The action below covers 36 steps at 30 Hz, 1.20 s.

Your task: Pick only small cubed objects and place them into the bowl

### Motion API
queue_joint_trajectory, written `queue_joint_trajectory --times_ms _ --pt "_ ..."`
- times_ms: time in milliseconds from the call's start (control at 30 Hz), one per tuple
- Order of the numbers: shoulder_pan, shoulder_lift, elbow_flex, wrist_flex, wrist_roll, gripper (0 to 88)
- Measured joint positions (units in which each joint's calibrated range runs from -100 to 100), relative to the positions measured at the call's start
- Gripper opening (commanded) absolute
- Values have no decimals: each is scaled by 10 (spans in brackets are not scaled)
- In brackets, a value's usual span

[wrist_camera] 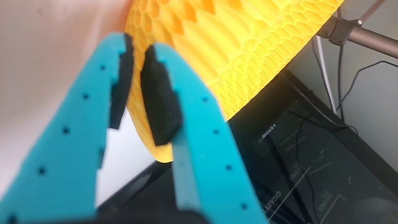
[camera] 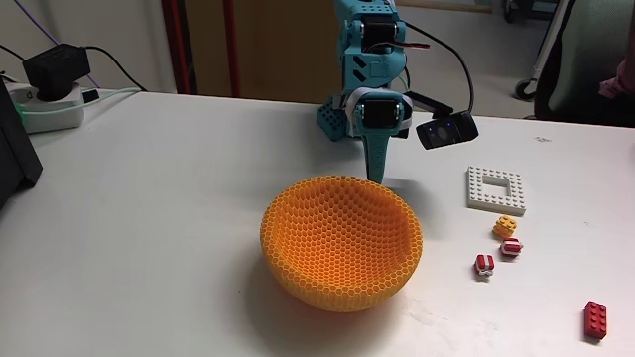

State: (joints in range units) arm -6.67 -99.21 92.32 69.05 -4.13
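Note:
The large orange honeycomb bowl (camera: 337, 278) stands mid-table. To its right lie three small cubed objects: an orange-yellow one (camera: 507, 226) and two red-and-white striped ones (camera: 512, 247) (camera: 484, 264). My teal gripper (camera: 376, 171) points down just behind the bowl's far rim, well left of the cubes. In the wrist view the gripper (wrist_camera: 138, 46) has its black pads (wrist_camera: 158, 93) nearly together with nothing between them, and the bowl's outer wall (wrist_camera: 249, 43) sits right behind the tips.
A flat white square frame plate (camera: 478, 188) lies beyond the cubes, and a longer red studded brick (camera: 595, 320) sits at the front right. A power strip with a black adapter (camera: 50, 84) and a dark box (camera: 15, 149) occupy the left side.

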Motion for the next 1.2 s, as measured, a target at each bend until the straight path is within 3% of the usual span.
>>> queue_joint_trajectory --times_ms 500,733,1000,1200 --pt "-7 46 -9 -17 24 0" --pt "-22 181 -172 -4 24 0" --pt "-142 325 -359 48 32 0" --pt "-256 527 -462 33 28 2"
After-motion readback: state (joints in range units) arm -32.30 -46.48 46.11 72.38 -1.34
